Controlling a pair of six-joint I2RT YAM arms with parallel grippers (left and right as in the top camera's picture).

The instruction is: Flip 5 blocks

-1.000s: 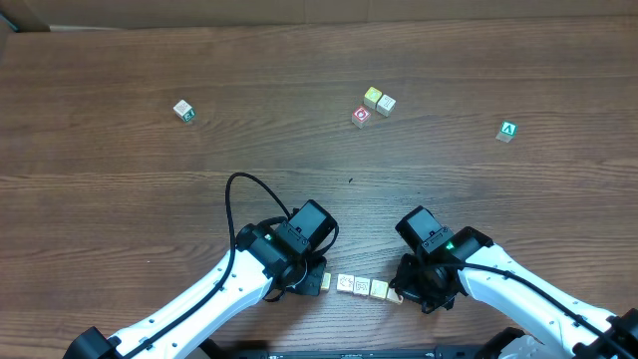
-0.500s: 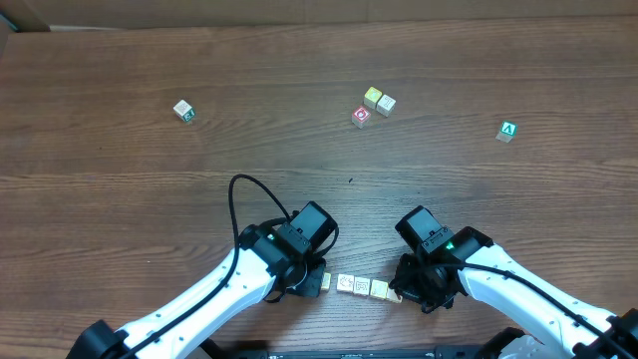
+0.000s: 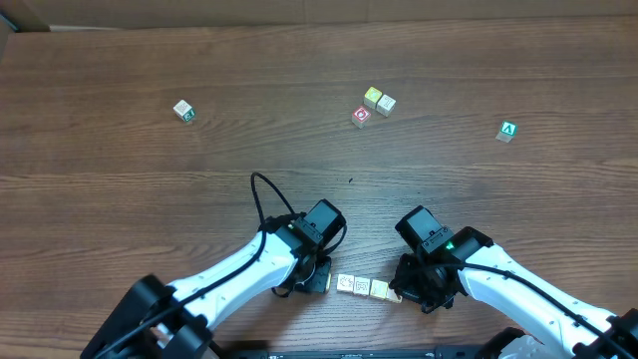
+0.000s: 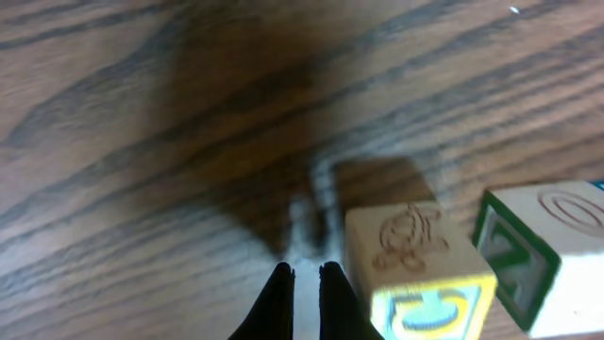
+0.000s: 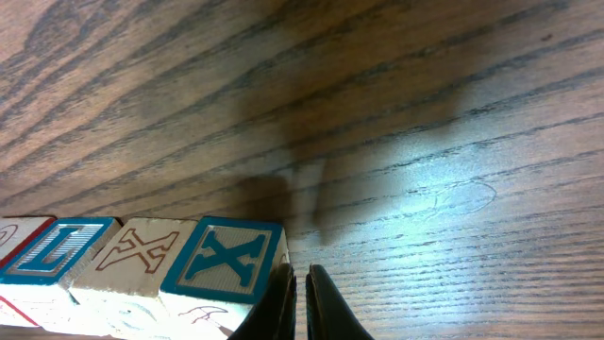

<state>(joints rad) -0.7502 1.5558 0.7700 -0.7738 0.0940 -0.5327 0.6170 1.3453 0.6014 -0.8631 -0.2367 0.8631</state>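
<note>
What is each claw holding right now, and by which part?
Nothing. The left claw and right claw are both shut with nothing between their fingers, one at each end of the row of blocks.

Overhead, your left arm (image 3: 239,271) and right arm (image 3: 508,284) partly cover the end blocks of the row (image 3: 361,286). In the left wrist view a blurred green-lettered block (image 4: 543,250) runs off the right edge.

Dark brown wood-grain table (image 5: 425,123) is showing a faint sheen ahead of the matt black fingers (image 5: 324,312). Just left of them, pale bare-wood blocks (image 5: 226,260) are carrying smooth blue and red painted letters.
</note>
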